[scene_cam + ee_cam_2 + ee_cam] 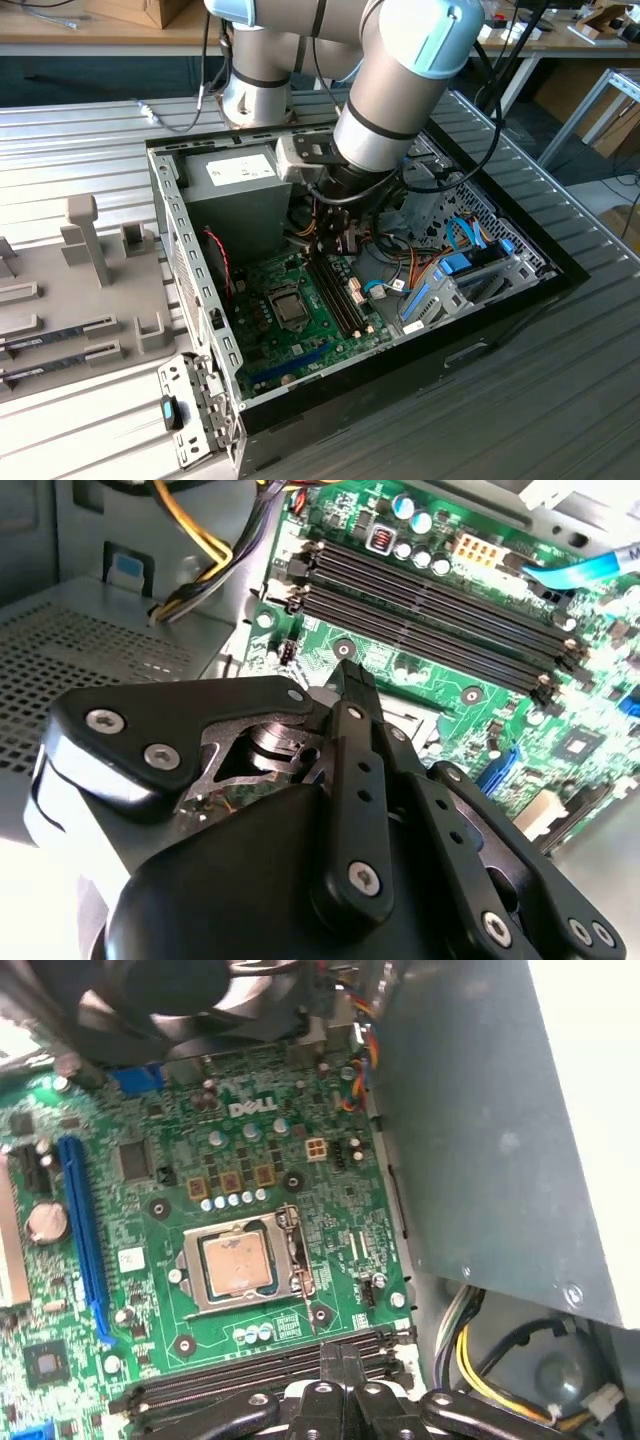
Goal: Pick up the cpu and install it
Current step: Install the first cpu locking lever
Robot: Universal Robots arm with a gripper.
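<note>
- We're looking at the tool (341,1358) with its two black fingertips (330,1355) pressed together, so it's fully closed with nothing between them.
- In the first wrist view it sits right over the black memory slots (270,1370), near the socket but not touching it.
- The second wrist view shows the same closed tip (352,680) above the green motherboard (440,670), with those long slots (430,605) running just past it.
- The cpu (237,1264) is already lying in the motherboard socket, metal frame (285,1250) around it, top facing up with a coppery-silver look.
- In the exterior view we can see it (289,306) as a small square in the middle of the board (300,310), inside the open PC case (520,285).
- The arm (400,70) reaches down into the case beside the big grey power supply box (240,195).
- Yellow and black cables (470,1345) run just beside the board's edge.
- To the exterior view's left, a grey holder tray (80,290) lies on the ribbed metal worktop (60,140), right beside the case.
</note>
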